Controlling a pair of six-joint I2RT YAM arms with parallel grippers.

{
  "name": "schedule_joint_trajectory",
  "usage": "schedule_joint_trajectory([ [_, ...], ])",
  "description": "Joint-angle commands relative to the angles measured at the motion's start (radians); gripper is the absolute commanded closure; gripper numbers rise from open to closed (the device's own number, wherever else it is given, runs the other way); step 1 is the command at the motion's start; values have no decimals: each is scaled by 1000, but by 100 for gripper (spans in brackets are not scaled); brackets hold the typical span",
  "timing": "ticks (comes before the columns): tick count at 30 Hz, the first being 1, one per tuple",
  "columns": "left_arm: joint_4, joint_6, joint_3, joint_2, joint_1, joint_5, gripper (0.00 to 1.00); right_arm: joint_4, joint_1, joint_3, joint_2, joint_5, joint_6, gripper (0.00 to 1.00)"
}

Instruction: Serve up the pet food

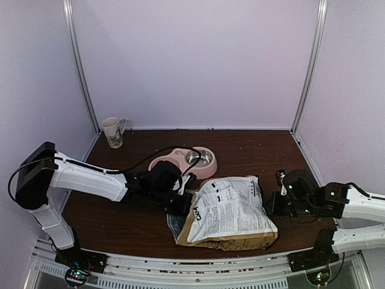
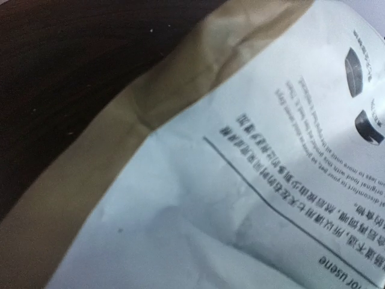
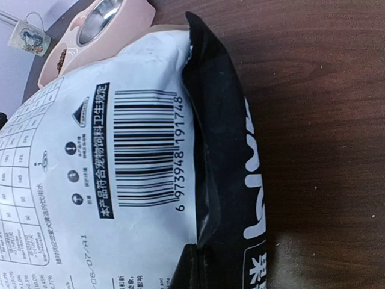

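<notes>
**A:** Where does everything lie?

**B:** On the dark surface (image 1: 120, 223) the tan bag (image 1: 231, 208) lies flat, label up, between the two arms. It looks full and slumped: soft paper walls, some weight, likely to sag and shift if it is lifted by one corner.

**A:** And the arms?

**B:** The left arm (image 1: 90, 179) stretches low across the surface to the bag's left end. The right arm (image 1: 361, 208) is folded in low at the bag's right end, its camera facing the black bottom fold.

**A:** The dish?

**B:** The pink double bowl (image 1: 161, 161) sits just behind the bag.

**A:** The pincers?

**B:** The left pincer (image 1: 179, 197) is against the bag's left edge, paper filling its camera. I cannot tell how its jaws stand. The right pincer (image 1: 275, 203) is closed at the right edge. Whether it pinches paper, I cannot tell.

**A:** The pet food (image 3: 61, 58) itself?

**B:** A little shows in the bowl's compartment beside the steel one; the rest is presumably inside the bag. It is light, loose and crumb-sized, nothing to pinch. I'd grip the bag at both ends and tip it to pour.
</notes>
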Motion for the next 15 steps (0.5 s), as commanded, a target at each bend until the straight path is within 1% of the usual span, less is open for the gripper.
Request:
schedule_joint_trajectory([
  [1,71,23,82,116,-8,83,100,63,-4,-32,39,-46,4,100],
  [5,165,25,197,198,-35,155,100,104,-3,-43,68,-60,12,100],
  [7,222,3,234,235,-49,189,100,116,-4,-44,83,-60,15,100],
  [11,401,-75,226,256,-55,234,100,120,-3,-48,85,-48,24,100],
  [15,459,-97,207,219,-54,243,100,95,-5,-51,51,-3,31,100],
])
